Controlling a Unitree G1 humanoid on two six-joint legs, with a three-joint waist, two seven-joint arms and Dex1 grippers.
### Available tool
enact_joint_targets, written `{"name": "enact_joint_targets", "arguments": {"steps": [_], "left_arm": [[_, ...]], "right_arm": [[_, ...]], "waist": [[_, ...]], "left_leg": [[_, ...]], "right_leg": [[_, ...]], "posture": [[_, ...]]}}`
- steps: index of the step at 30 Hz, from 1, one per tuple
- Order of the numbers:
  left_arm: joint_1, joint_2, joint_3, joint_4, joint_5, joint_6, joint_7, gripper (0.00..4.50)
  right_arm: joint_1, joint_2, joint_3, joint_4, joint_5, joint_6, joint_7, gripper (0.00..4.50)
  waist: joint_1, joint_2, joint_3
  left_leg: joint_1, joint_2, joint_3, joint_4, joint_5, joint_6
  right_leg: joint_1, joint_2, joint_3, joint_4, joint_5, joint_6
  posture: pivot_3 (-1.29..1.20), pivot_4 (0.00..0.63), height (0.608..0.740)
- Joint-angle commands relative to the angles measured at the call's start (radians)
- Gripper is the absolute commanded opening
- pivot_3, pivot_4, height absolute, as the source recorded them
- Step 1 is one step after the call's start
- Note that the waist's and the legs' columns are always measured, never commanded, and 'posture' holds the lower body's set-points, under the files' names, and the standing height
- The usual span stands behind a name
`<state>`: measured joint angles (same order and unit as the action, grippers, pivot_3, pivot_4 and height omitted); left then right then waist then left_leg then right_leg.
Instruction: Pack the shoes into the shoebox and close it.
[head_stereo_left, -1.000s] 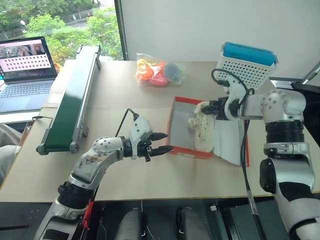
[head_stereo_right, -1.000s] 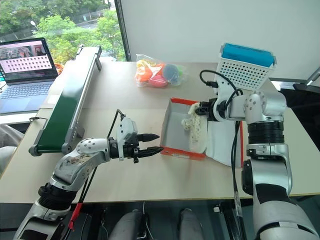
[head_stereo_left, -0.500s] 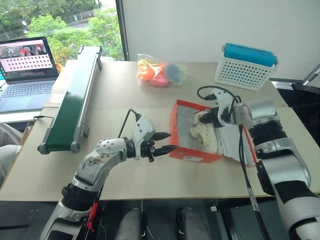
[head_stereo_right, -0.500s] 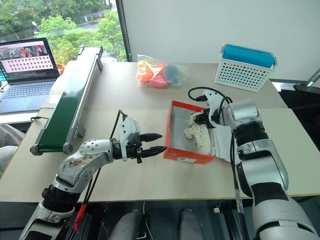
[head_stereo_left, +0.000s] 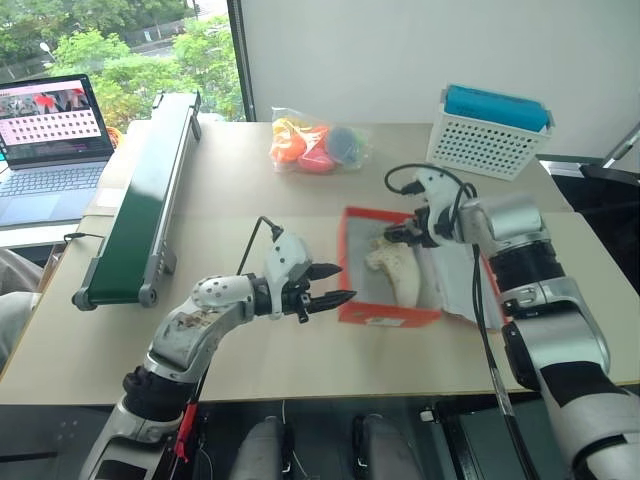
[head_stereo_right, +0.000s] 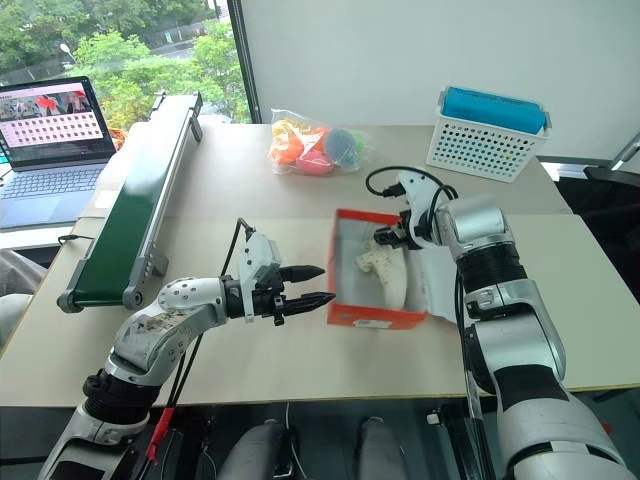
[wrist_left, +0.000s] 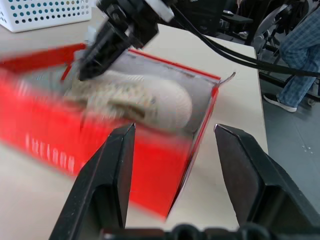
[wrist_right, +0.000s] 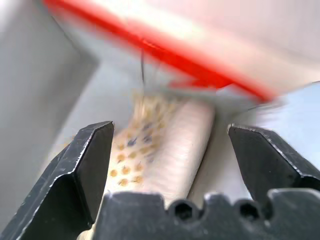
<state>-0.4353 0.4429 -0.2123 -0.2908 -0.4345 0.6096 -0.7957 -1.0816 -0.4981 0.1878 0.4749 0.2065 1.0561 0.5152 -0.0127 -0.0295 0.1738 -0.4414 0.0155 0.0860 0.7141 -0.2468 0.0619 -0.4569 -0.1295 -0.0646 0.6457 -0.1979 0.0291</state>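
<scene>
Right claw (head_stereo_left: 397, 233) now spread, shoe (head_stereo_left: 395, 271) dropped into shoebox (head_stereo_left: 385, 313).

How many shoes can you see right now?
1 for certain: a cream shoe lying inside the open red box, just under the right gripper. A second may be hidden beside or beneath it; the views can't settle that.

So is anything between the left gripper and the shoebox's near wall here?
Nothing visible. The left gripper hangs open beside the shoebox, with bare table between them. The right gripper is open over the shoes inside.
</scene>
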Motion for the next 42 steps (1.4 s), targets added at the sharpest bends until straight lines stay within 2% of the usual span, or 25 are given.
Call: {"name": "enact_joint_targets", "arguments": {"steps": [1,5,9,13,19,23,24,25,28,35,38,42], "left_arm": [[-0.025,-0.009,0.021,-0.005,-0.012,-0.008,-0.004,2.66],[-0.032,-0.009,0.04,0.034,0.004,-0.027,0.006,2.66],[-0.049,-0.034,0.123,0.132,0.033,-0.053,0.104,2.66],[-0.111,-0.082,0.266,0.277,0.102,-0.09,0.344,2.66],[-0.172,-0.088,0.442,0.384,0.189,-0.125,0.638,2.66],[-0.165,-0.063,0.509,0.392,0.203,-0.12,0.706,2.66],[-0.16,-0.057,0.521,0.397,0.204,-0.119,0.714,3.17],[-0.157,-0.053,0.53,0.399,0.203,-0.118,0.716,3.24],[-0.122,-0.02,0.56,0.406,0.22,-0.121,0.73,4.37],[-0.073,0.022,0.596,0.437,0.231,-0.146,0.738,4.44],[-0.068,0.027,0.601,0.443,0.237,-0.14,0.746,4.44],[-0.074,0.034,0.598,0.457,0.24,-0.115,0.742,4.44]], "right_arm": [[-0.036,0.0,-0.027,-0.156,-0.003,0.053,-0.011,4.35],[-0.026,-0.007,-0.019,-0.301,0.002,0.087,-0.006,4.35],[0.038,0.012,-0.073,-0.494,0.101,0.116,0.058,4.35],[0.206,0.008,-0.13,-0.761,0.215,0.021,0.152,4.35],[0.496,-0.051,-0.127,-0.95,0.222,-0.16,0.209,4.35],[0.583,-0.054,-0.121,-0.995,0.224,-0.205,0.197,4.35],[0.597,-0.052,-0.113,-1.001,0.219,-0.21,0.189,4.44],[0.605,-0.05,-0.107,-1.006,0.216,-0.211,0.182,4.5],[0.652,-0.018,-0.064,-1.018,0.199,-0.223,0.145,4.5],[0.721,0.021,-0.008,-1.014,0.196,-0.281,0.144,4.5],[0.731,0.012,0.018,-0.983,0.164,-0.319,0.146,4.5],[0.7,0.021,0.051,-0.899,0.071,-0.37,0.09,4.5]], "waist": [[0.0,0.0,0.0],[0.0,0.0,0.0],[0.001,0.0,0.0],[0.007,0.0,0.0],[0.017,-0.001,-0.001],[0.017,-0.001,-0.001],[0.017,-0.001,-0.001],[0.017,-0.001,-0.001],[0.017,-0.003,-0.002],[0.021,-0.003,-0.002],[0.025,-0.004,-0.002],[0.023,-0.005,-0.003]], "left_leg": [[0.0,0.0,0.0,0.0,0.0,0.0],[0.0,0.0,0.0,0.0,0.0,0.0],[0.0,0.0,0.0,0.0,0.0,0.0],[0.0,0.0,-0.002,0.0,-0.001,0.001],[0.0,-0.001,-0.002,0.001,-0.001,0.001],[0.0,0.0,-0.001,0.001,0.0,0.0],[0.0,0.0,-0.001,0.001,0.0,0.0],[0.0,0.0,-0.001,0.001,0.0,0.0],[0.001,0.0,-0.002,0.001,0.0,-0.001],[0.001,0.0,-0.001,0.001,0.003,-0.005],[0.001,0.0,-0.002,0.001,0.0,-0.001],[0.001,0.0,-0.001,0.001,0.003,-0.006]], "right_leg": [[0.0,0.0,0.0,0.0,0.0,0.0],[0.0,0.0,0.0,0.0,0.0,0.0],[0.0,0.0,0.0,0.0,0.0,0.0],[0.001,0.0,-0.002,0.0,0.0,0.0],[0.001,-0.001,-0.002,-0.001,0.0,0.001],[0.001,-0.001,-0.002,-0.001,0.0,0.001],[0.001,-0.001,-0.001,0.0,0.001,0.0],[0.001,-0.001,-0.001,0.0,0.001,0.0],[0.001,0.0,-0.002,0.001,0.001,0.0],[0.001,-0.001,-0.002,0.0,0.001,0.0],[0.001,-0.001,-0.002,0.0,0.001,0.0],[0.001,-0.001,-0.002,0.0,0.001,0.0]], "posture": [[0.0,0.15,0.699],[0.0,0.15,0.699],[0.0,0.15,0.699],[0.0,0.15,0.699],[0.0,0.15,0.699],[0.0,0.15,0.699],[0.0,0.15,0.699],[0.0,0.15,0.699],[0.0,0.15,0.699],[0.0,0.15,0.699],[0.0,0.15,0.699],[0.0,0.15,0.699]]}}
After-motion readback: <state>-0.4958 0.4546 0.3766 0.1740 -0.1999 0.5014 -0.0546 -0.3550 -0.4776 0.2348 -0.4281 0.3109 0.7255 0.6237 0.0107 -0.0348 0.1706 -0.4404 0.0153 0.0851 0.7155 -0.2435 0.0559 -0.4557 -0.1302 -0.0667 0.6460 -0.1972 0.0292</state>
